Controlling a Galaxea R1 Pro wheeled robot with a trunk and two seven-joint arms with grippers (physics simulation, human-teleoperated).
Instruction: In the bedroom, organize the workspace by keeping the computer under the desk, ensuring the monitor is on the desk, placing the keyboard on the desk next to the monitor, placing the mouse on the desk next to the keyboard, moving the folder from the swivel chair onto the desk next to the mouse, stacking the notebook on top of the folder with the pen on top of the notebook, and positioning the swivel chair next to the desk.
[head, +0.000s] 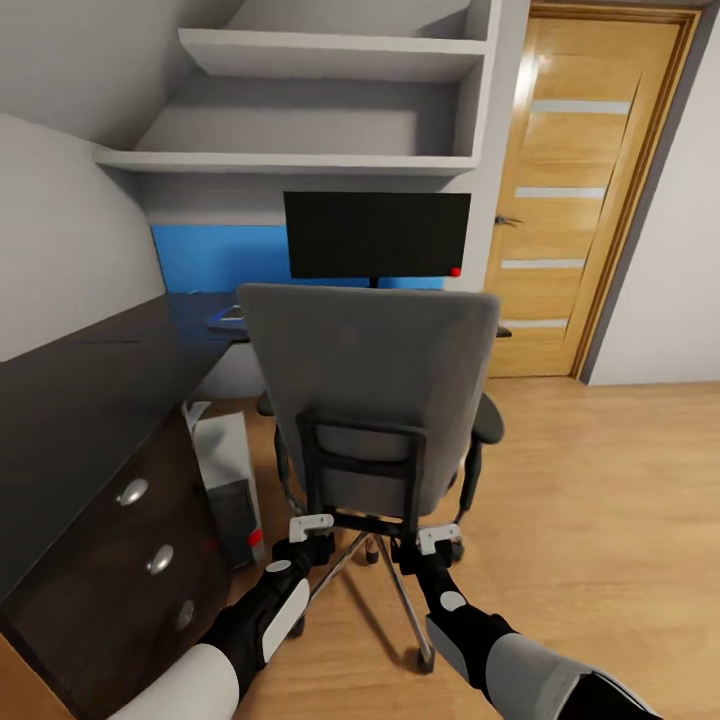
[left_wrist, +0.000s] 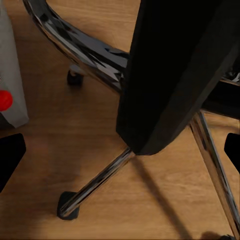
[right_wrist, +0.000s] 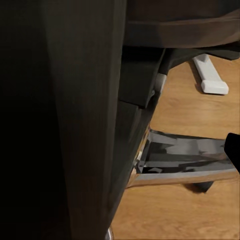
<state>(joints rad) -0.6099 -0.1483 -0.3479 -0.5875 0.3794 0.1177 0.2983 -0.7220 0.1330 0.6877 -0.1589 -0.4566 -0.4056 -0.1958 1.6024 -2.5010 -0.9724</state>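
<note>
Head view: the swivel chair (head: 375, 390) stands with its back to the camera, before the desk (head: 70, 400) and the monitor (head: 376, 235). The left gripper (head: 312, 527) and right gripper (head: 437, 540) sit at the black back frame's lower corners, each with fingers spread wide on either side of the frame, as the wrist views show. The computer (head: 230, 480) stands under the desk.

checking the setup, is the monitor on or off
Off as far as it shows: the monitor on the desk has a plain black screen, with just a small red dot at its lower right corner.
</note>
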